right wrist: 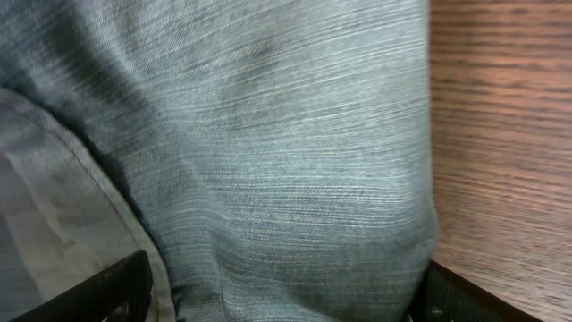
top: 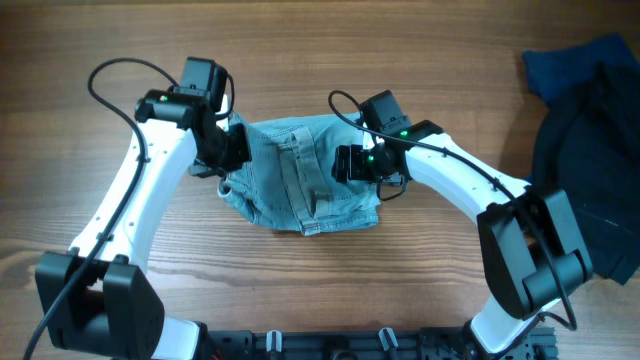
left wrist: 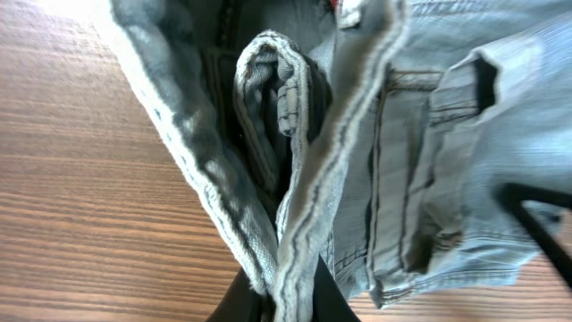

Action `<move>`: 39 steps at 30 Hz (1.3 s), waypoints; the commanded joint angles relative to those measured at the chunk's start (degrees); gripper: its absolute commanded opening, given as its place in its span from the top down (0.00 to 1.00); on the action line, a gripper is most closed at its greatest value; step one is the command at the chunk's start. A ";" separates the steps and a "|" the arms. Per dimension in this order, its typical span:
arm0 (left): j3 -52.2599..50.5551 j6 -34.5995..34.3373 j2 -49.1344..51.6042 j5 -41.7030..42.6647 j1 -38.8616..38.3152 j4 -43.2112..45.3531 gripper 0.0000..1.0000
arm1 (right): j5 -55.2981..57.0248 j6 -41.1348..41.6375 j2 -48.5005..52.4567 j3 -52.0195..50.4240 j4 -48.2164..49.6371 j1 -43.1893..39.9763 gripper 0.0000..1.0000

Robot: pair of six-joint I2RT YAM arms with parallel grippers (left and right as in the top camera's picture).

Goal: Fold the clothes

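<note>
The clothes (top: 300, 185), light blue faded denim shorts, lie bunched at the table's middle. My left gripper (top: 232, 150) is at their left edge. In the left wrist view it (left wrist: 290, 300) is shut on a frayed hem of the denim (left wrist: 402, 134), which hangs in folds with seams and a pocket showing. My right gripper (top: 355, 165) sits over the right side of the shorts. In the right wrist view its black fingers (right wrist: 89, 291) stand wide apart, open, astride a rounded fold of denim (right wrist: 286, 152) that fills the gap between them.
A dark navy fabric pile (top: 590, 150) lies at the table's far right edge. Bare wooden table (top: 100, 250) surrounds the shorts. The two arms' bases stand at the near edge, left and right.
</note>
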 commanded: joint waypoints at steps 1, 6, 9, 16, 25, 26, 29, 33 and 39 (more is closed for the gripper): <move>4.66 -0.20 -1.49 -0.22 -0.98 -1.66 0.96 | -1.42 0.68 1.51 0.59 0.13 1.64 0.10; 4.96 -0.09 -1.46 -0.11 -4.85 -1.31 0.96 | -1.46 0.90 1.51 0.57 0.35 2.99 0.09; 4.96 -0.11 -1.46 -0.11 -7.50 -0.68 0.96 | -1.49 2.21 1.51 0.57 0.28 3.56 0.09; 4.96 -1.88 -1.46 -0.09 -12.83 0.26 0.94 | -3.19 2.38 1.51 0.59 0.31 4.76 0.09; 4.96 -6.62 -1.46 3.34 -16.87 4.22 0.95 | -4.24 2.80 1.51 0.59 0.15 5.01 0.09; 4.96 -6.88 -1.46 3.78 -17.16 4.50 0.95 | -4.24 2.80 1.51 0.57 0.09 5.01 0.09; 4.96 -8.90 -1.46 3.76 -17.64 4.74 0.95 | -4.20 2.91 1.49 0.59 -0.31 4.98 0.09; 4.96 -9.22 -1.46 4.02 -17.68 4.90 0.95 | 0.90 5.68 1.18 0.61 -2.08 4.92 0.08; 4.96 -9.22 -1.40 4.00 -17.66 4.92 0.95 | 14.64 8.50 -0.11 1.88 -10.23 3.65 0.01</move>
